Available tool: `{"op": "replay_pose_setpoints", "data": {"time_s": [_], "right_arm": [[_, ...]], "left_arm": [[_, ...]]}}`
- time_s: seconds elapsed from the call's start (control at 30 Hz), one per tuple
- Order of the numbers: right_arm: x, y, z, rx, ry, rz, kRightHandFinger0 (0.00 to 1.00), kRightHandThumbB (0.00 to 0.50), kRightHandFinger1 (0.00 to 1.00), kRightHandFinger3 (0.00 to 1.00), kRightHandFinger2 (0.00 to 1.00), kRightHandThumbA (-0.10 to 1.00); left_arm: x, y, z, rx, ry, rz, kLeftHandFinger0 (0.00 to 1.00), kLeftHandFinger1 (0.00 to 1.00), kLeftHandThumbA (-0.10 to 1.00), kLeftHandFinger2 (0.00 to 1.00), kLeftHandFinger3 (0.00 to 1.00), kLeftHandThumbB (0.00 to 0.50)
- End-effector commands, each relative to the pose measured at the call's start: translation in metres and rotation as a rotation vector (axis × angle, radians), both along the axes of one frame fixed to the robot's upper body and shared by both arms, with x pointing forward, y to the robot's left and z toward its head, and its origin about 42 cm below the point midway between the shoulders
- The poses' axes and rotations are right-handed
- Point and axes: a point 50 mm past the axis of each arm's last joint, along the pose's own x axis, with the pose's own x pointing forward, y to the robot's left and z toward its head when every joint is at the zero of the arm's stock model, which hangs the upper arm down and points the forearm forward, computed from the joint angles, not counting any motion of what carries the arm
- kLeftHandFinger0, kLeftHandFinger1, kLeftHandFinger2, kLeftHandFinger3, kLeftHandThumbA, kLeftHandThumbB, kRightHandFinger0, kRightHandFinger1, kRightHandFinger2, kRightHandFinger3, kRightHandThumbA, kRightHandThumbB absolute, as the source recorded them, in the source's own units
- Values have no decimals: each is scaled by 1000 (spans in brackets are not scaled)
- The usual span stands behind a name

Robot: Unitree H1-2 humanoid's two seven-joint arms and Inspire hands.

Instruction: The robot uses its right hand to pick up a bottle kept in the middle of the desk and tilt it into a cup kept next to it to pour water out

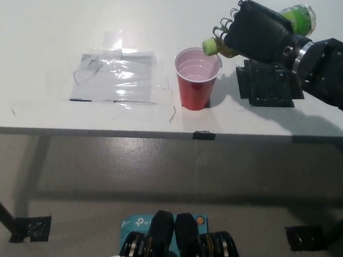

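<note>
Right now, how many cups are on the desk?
1: the red cup stands near the desk's front edge, right of the clear plastic sheet, under the bottle tilted in the right hand.

A white rectangular desk [49, 20] carries a red plastic cup [197, 78] near its front edge, a sheet of clear crinkled plastic [117, 77] (taped flat) left of it, and a black square pad [268, 85] right.
</note>
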Motion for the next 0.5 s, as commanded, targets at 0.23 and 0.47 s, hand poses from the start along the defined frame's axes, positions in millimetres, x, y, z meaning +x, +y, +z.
{"op": "replay_pose_setpoints", "data": {"time_s": [0.23,0.47], "right_arm": [[5,-6,61,517,14,-85,0,196,0,225,25,-65],[4,-14,63,918,226,-263,0,122,0,428,105,-81]], "left_arm": [[-2,6,8,17,-6,-21,1000,1000,418,1000,1000,500],[-4,6,8,14,-4,-22,1000,1000,402,1000,1000,500]]}}
